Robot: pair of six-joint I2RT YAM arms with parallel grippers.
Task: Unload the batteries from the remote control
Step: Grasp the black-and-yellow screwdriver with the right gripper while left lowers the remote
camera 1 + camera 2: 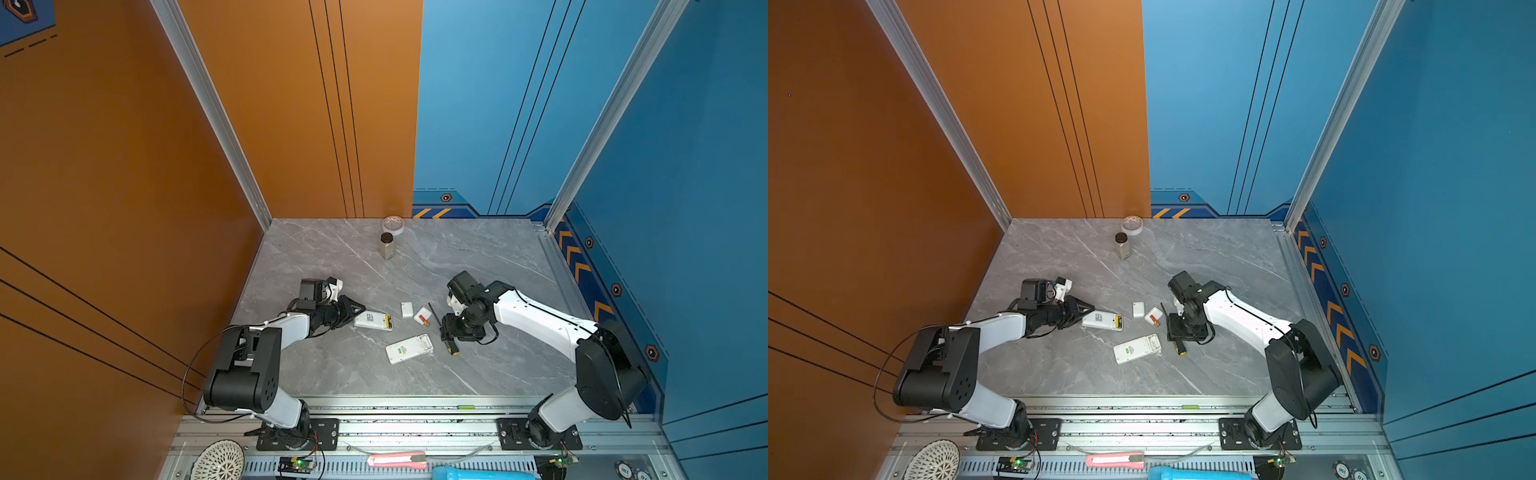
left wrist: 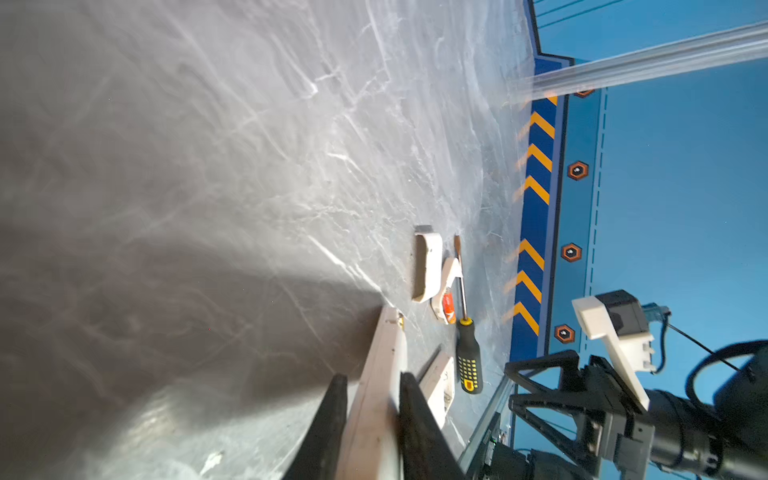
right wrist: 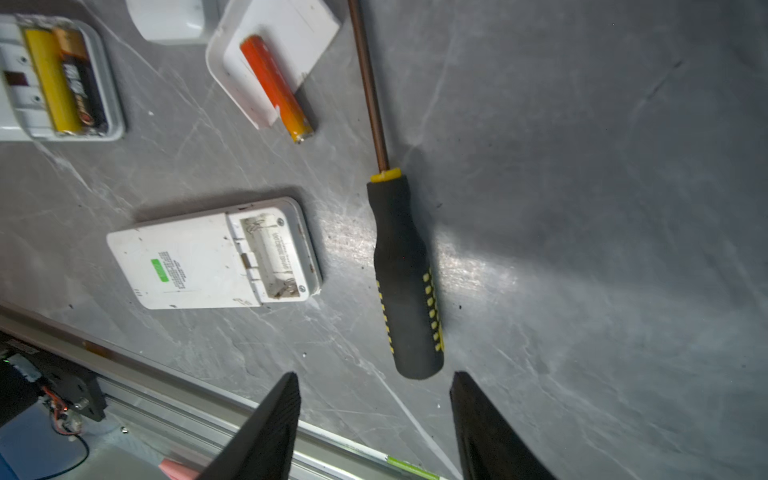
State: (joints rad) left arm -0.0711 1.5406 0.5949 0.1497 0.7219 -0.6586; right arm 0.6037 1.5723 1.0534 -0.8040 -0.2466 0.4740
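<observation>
Yellow battery (image 3: 52,81) sits in the remote (image 1: 368,319), beyond the screwdriver (image 3: 405,274); orange-red battery (image 3: 272,85) lies beside its shaft.
Left gripper (image 2: 372,376) clamps the remote; right gripper (image 3: 374,374), jaws apart, should close squarely mid-handle.

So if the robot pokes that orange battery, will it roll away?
Probably. The orange battery is a smooth round cylinder, so a sideways nudge would likely roll it. It rests partly on the white cover, whose edge might check it. It looks hard and slick, so it could slip when pinched.
</observation>
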